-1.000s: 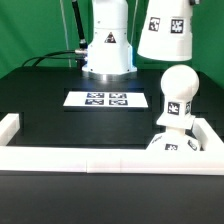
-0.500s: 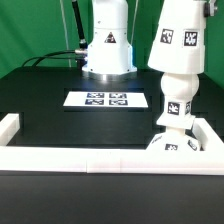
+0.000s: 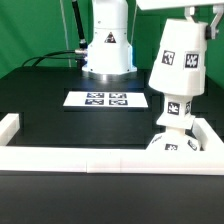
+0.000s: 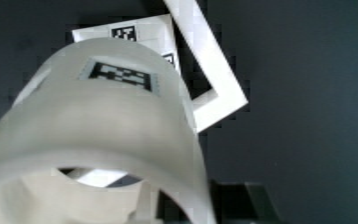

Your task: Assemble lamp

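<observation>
Exterior view. We see the shade (image 3: pixel 177 62), white and tapered, sitting tilted over the top of the bulb (image 3: pixel 176 107) at the exterior view's right. Its narrow end leans toward that view's right, and two square tags show on its side. Only the bulb's stem and the base show beneath the shade's wide rim. The stem stands on the base (image 3: pixel 178 143), which lies in the corner of the white fence (image 3: pixel 85 158) that runs along the near edge of the black table (image 3: pixel 50 120). The marker board (image 3: pixel 106 99) lies flat on the table, well apart from the lamp, in front of the arm's white pedestal (image 3: pixel 107 45). Part of the arm shows at the top edge above the shade; we can see the gripper fingers here, on its narrow end.

Wrist view. The shade (image 4: pixel 105 120) fills most of the picture, seen close along its length, one tag facing us. Beyond it we see the fence (image 4: pixel 208 60) and the dark table. The fingers are not clearly visible, but the gripper is nearly closed and grips the shade.
</observation>
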Controlling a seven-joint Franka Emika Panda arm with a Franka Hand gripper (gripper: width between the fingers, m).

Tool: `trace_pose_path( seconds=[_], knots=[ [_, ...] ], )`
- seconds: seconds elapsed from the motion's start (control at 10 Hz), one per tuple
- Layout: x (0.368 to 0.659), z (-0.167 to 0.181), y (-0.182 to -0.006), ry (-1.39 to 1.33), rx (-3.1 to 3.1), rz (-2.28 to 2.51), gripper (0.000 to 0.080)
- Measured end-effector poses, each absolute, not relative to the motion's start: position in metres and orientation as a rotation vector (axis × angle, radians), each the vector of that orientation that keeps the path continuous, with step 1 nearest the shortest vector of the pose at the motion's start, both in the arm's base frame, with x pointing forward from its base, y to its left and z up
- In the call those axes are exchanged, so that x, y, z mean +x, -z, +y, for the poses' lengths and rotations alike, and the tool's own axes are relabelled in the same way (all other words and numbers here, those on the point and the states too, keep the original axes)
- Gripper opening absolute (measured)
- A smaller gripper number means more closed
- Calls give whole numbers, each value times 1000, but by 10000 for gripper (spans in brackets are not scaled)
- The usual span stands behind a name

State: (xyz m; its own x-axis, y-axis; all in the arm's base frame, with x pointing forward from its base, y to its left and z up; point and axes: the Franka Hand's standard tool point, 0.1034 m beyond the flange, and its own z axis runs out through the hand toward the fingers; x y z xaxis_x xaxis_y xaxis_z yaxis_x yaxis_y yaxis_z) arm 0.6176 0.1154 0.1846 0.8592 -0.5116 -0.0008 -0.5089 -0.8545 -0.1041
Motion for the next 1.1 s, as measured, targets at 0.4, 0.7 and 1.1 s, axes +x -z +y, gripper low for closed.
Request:
trace_pose_path(
  seconds=[0.4, 0.7, 1.1],
  knots=[
    [618, 121, -160, 43, -2947, 798, 45],
    [618, 126, -150, 50, -2954, 785, 45],
    [618, 126, -150, 52, -2954, 785, 364]
  ],
)
